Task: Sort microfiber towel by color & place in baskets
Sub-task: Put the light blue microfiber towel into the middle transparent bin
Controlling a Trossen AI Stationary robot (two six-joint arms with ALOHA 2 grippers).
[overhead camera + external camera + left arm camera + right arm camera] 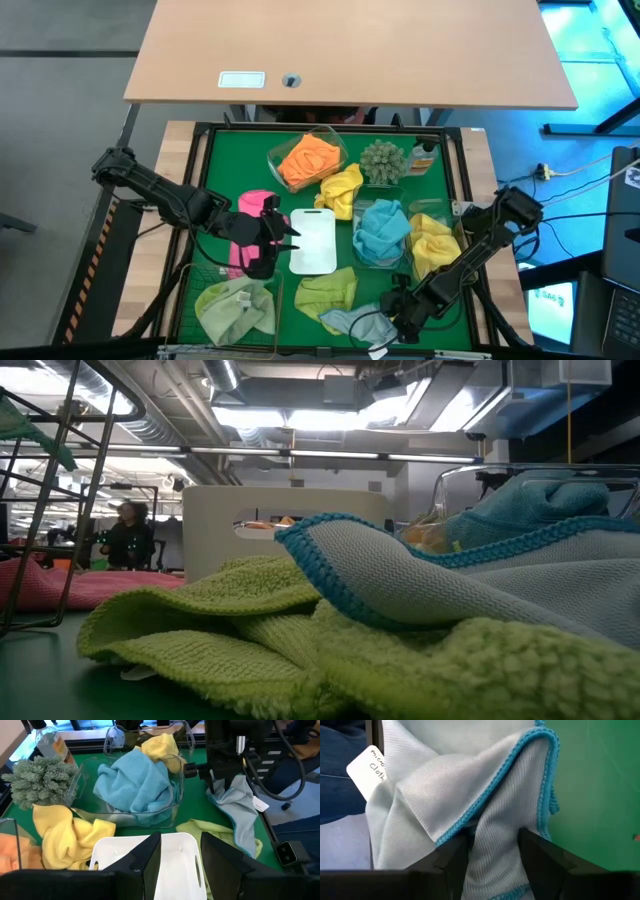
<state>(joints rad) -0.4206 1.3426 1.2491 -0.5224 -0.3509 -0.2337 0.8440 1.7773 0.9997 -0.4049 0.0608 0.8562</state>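
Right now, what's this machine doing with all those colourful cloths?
It is sorting towels by colour into tubs. The right gripper is at the table's near edge, part open around a pale grey cloth with blue trim. The left gripper hovers open over the white tray. Already sorted: an orange towel in one clear tub, a blue towel in another. A yellow towel and a lime green towel lie loose on the green mat.

left end effector (283, 232): beside white tray (315, 243), over pink towel (250, 205)
right end effector (392, 318): at pale blue towel (352, 322)
orange towel (308, 158): in clear tub (280, 156)
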